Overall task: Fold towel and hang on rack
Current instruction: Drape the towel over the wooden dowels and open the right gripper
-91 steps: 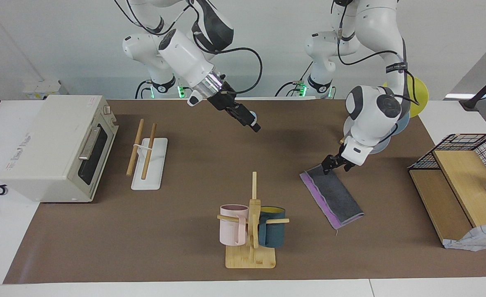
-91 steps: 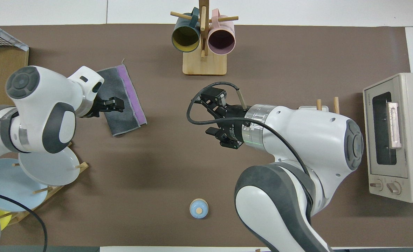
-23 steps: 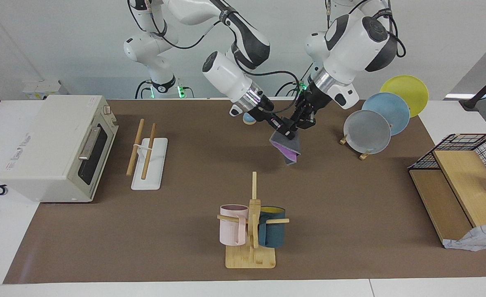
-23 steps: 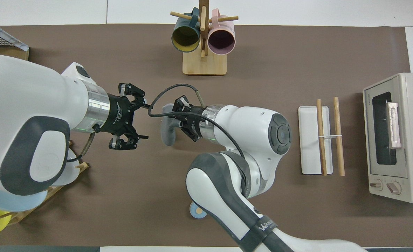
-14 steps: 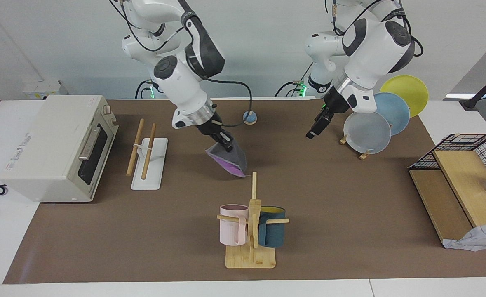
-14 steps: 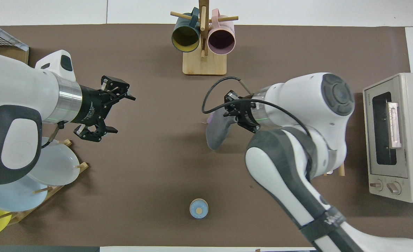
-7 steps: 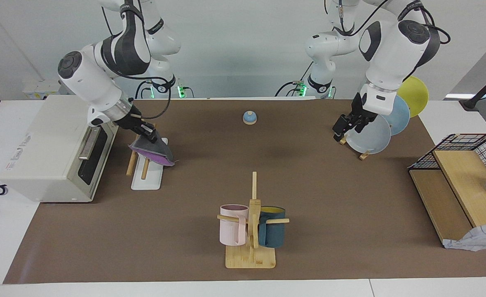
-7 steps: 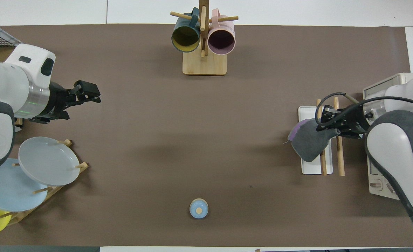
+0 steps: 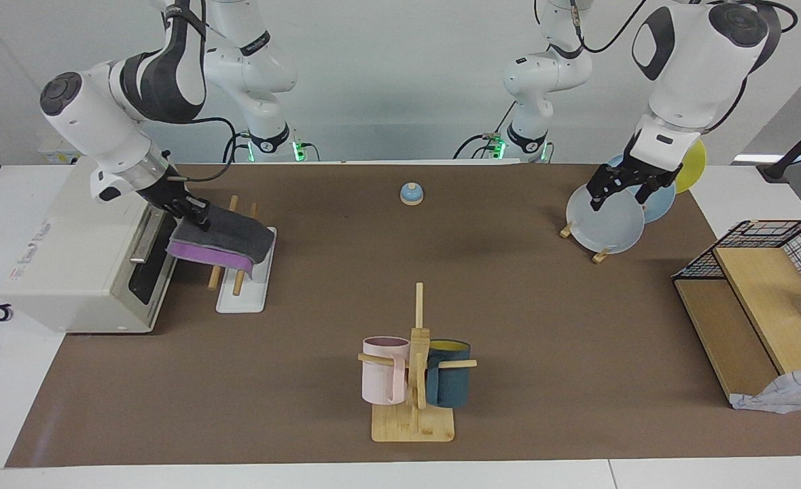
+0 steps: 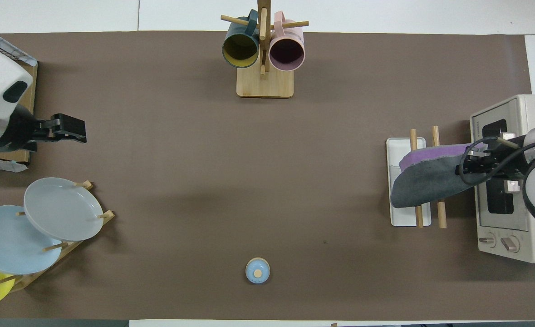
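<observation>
The folded towel [image 9: 227, 234], dark grey on top with a purple edge, lies draped across both wooden rods of the rack [image 9: 240, 282]; it also shows in the overhead view [image 10: 426, 181]. The rack's white base [image 10: 403, 218] sits in front of the toaster oven's door. My right gripper [image 9: 196, 216] is shut on the towel's end on the oven's side of the rods, and it shows in the overhead view [image 10: 469, 168] too. My left gripper [image 9: 619, 187] is open and empty, up beside the plate stand; it shows in the overhead view [image 10: 70, 128] as well.
A toaster oven [image 9: 87, 238] stands at the right arm's end. A mug tree [image 9: 414, 367] with two mugs stands farthest from the robots. A blue bell [image 9: 410, 193] sits near the robots. A plate stand [image 9: 607, 217] and a wire-and-wood shelf [image 9: 760, 272] are at the left arm's end.
The left gripper handed the towel to the right gripper and drew back beside the plates. The right gripper carried the towel to the rack and has laid it across both rods.
</observation>
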